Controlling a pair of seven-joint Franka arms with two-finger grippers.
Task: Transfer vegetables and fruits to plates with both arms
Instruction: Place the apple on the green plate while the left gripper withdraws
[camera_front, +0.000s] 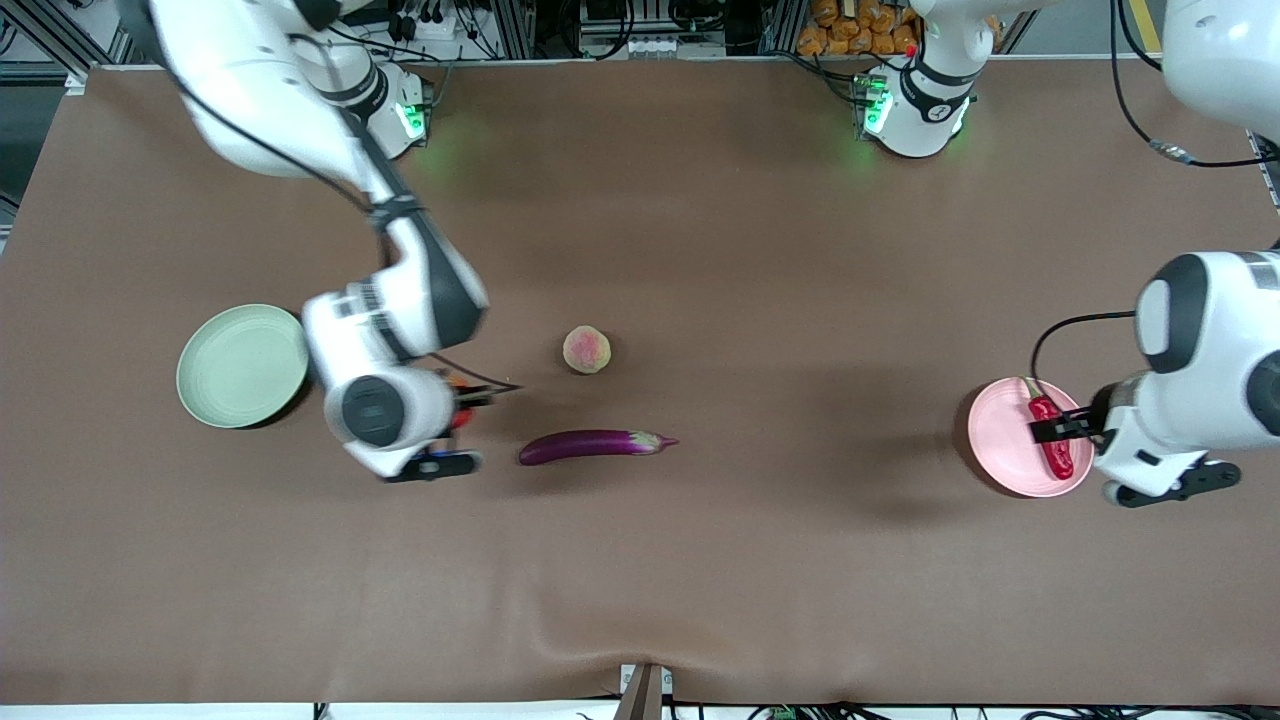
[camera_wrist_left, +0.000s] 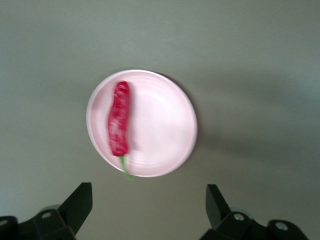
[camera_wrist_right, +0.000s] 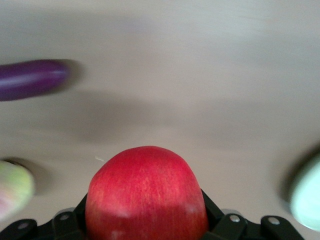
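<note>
My right gripper (camera_front: 465, 405) is shut on the red apple (camera_wrist_right: 146, 195) and holds it over the table between the pale green plate (camera_front: 243, 365) and the purple eggplant (camera_front: 595, 446). The yellow-green fruit (camera_front: 587, 350) lies on the table farther from the front camera than the eggplant. The red chili pepper (camera_front: 1052, 445) lies on the pale pink plate (camera_front: 1005, 450) at the left arm's end. My left gripper (camera_front: 1060, 428) is open and empty above that plate. The left wrist view shows the chili (camera_wrist_left: 119, 125) on the pink plate (camera_wrist_left: 160, 125), with my left gripper (camera_wrist_left: 149, 205) clear of both.
The right wrist view shows the eggplant (camera_wrist_right: 30, 79), the yellow-green fruit (camera_wrist_right: 12, 187) and the green plate's edge (camera_wrist_right: 307, 195) around the held apple. The brown table cloth (camera_front: 780, 300) stretches between the two plates.
</note>
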